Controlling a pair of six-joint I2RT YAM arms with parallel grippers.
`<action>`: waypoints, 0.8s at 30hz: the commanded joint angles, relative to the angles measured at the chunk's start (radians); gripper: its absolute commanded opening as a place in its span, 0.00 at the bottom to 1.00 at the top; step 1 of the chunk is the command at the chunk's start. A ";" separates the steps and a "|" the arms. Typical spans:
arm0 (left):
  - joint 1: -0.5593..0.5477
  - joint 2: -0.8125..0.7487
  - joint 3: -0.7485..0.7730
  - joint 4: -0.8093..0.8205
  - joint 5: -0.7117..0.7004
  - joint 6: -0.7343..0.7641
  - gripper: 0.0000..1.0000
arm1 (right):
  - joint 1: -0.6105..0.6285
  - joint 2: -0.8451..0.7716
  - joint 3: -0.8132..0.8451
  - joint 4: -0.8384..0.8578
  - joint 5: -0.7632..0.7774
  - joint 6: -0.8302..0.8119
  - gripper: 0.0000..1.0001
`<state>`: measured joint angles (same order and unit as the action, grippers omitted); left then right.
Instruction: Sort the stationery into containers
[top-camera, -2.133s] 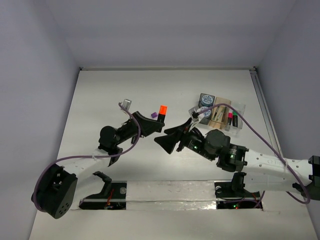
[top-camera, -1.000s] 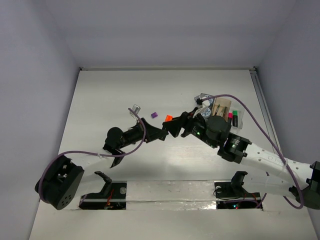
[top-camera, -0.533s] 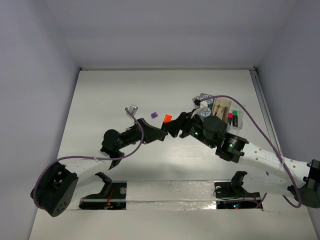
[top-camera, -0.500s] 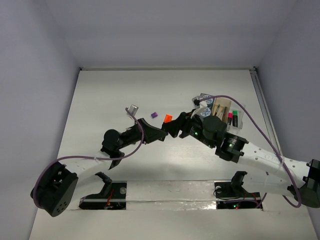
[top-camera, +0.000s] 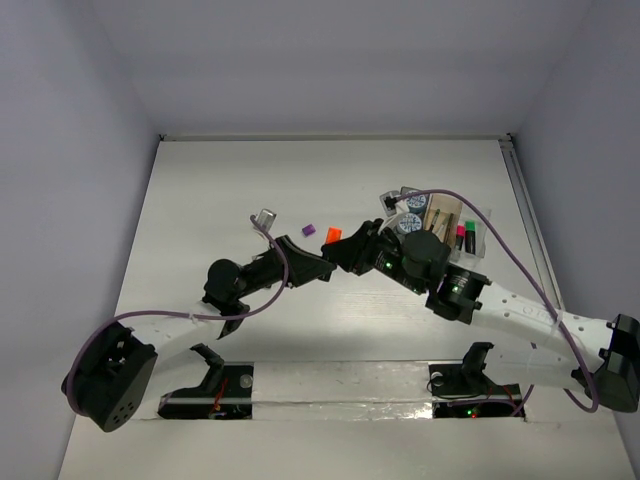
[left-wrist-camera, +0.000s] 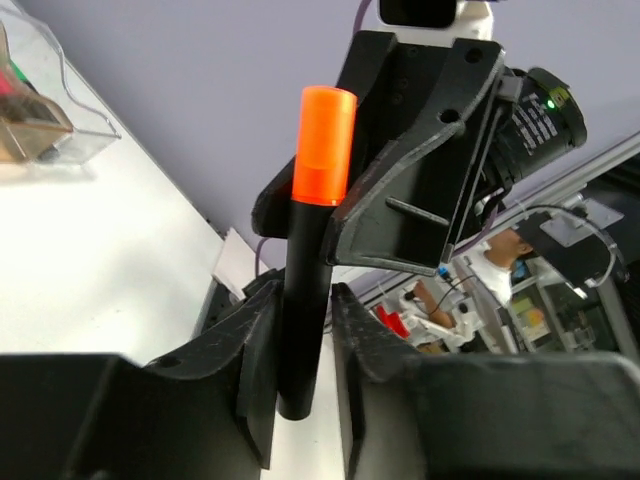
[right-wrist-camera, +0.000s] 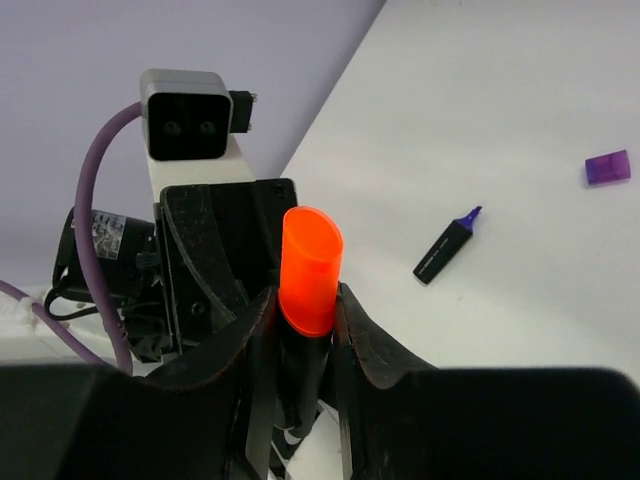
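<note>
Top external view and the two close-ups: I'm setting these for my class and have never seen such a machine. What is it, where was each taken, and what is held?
Two robot arms are bolted to a white table. The wide picture comes from a fixed camera above and behind them; each close-up comes from a camera on one arm's wrist. The left gripper clamps the black body of an orange-capped highlighter. The right gripper has its fingers against the orange cap. On the table lie a loose purple cap and an uncapped highlighter with a purple tip. A clear box at the right holds more stationery.
</note>
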<state>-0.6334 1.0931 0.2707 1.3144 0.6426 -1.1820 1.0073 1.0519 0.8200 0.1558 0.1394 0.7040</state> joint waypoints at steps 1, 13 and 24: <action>-0.006 -0.004 0.012 0.529 0.000 -0.004 0.22 | 0.001 -0.007 0.007 0.016 0.035 -0.046 0.09; -0.006 -0.130 -0.060 0.323 -0.001 0.132 0.58 | -0.248 -0.075 0.018 -0.153 0.120 -0.115 0.01; -0.006 -0.472 -0.037 -0.593 -0.303 0.492 0.36 | -0.627 -0.026 0.047 -0.449 0.281 -0.225 0.01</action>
<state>-0.6350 0.6621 0.2054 0.9531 0.4557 -0.8204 0.4538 1.0077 0.8242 -0.1909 0.3351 0.5327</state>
